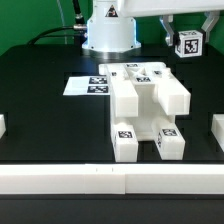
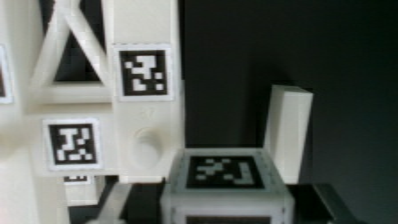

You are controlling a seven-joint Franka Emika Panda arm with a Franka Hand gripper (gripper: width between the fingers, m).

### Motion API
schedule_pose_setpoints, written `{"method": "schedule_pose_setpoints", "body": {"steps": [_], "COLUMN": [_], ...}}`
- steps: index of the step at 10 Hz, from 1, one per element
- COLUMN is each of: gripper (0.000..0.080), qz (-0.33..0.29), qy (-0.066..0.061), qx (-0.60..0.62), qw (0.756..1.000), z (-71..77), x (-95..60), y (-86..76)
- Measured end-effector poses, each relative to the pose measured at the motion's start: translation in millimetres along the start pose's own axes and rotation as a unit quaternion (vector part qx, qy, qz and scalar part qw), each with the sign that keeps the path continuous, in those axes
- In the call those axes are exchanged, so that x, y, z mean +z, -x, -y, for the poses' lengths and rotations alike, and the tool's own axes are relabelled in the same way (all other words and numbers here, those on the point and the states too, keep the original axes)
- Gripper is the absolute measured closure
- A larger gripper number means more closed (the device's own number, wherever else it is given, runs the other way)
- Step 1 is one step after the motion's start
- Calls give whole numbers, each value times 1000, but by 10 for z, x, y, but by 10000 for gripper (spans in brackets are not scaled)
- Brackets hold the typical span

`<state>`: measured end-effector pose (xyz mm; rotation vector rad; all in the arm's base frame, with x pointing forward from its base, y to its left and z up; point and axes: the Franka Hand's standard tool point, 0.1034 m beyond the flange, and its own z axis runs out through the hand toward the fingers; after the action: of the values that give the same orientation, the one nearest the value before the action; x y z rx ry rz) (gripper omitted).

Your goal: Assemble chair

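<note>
**Figure.** The partly built chair [image 1: 147, 105] lay on the black table [image 1: 40, 125], just beside the marker board [image 1: 85, 86]. Its long axis ran from the board toward the near edge, and its two tagged leg ends [image 1: 125, 140] pointed nearward. At the exterior view's right, the raised gripper [image 1: 186, 30] was clamped on a small tagged chair part [image 1: 187, 46].
</note>
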<state>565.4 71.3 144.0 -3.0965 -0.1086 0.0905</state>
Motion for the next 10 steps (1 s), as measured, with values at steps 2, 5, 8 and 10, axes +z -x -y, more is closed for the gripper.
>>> {"method": "schedule_pose_setpoints", "body": {"steps": [2,5,8,10], "gripper": [512,512,512,512], "qz": [-1,1,4,6], "qy": [1,2,5,5], "qx": [-5,-4,-22,-22], "qw": [1000,1000,1000,1000], "z": [-94,-133,-190,-188], "x": [2,12,91,140], "y": [-17,-12,3,22]}}
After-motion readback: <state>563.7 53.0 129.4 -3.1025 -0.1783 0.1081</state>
